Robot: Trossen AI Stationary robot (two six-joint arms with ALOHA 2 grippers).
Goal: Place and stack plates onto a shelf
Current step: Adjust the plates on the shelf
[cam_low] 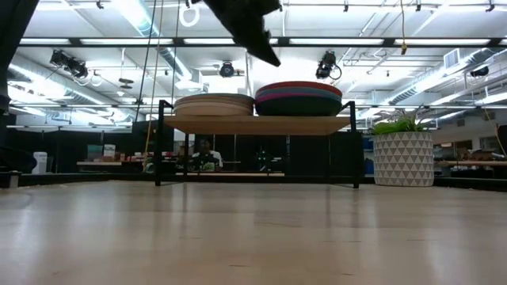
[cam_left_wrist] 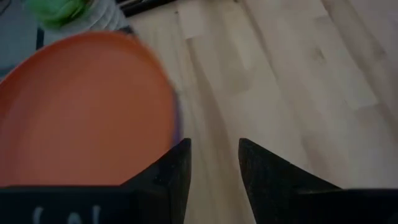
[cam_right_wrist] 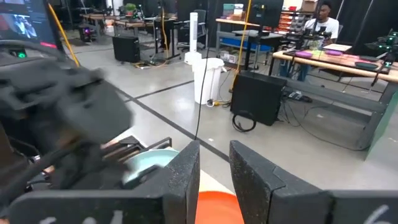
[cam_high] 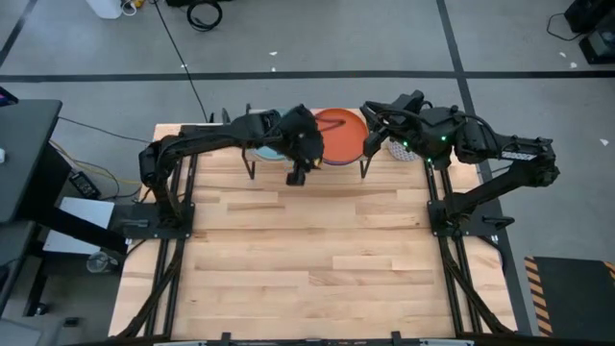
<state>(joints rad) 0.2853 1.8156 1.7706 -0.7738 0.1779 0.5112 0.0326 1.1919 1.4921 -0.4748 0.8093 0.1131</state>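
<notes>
The shelf (cam_low: pixel 257 124) stands at the table's far edge on thin black legs and bears two stacks of plates. The left stack (cam_low: pixel 214 104) shows tan and cream edges, with a light blue plate (cam_high: pixel 270 152) seen from above. The right stack (cam_low: pixel 299 99) is topped by the orange plate (cam_high: pixel 338 135). My left gripper (cam_high: pixel 297 175) hangs open above the shelf's near edge, beside the orange plate (cam_left_wrist: pixel 81 106). My right gripper (cam_high: pixel 368 144) is open at the orange plate's right rim (cam_right_wrist: pixel 214 208), above it. Neither holds anything.
A white patterned pot with a green plant (cam_low: pixel 404 154) stands right of the shelf, close under my right arm (cam_high: pixel 396 146). The slatted wooden tabletop (cam_high: pixel 307 250) stretches bare in front of the shelf. A person sits at a desk in the room behind.
</notes>
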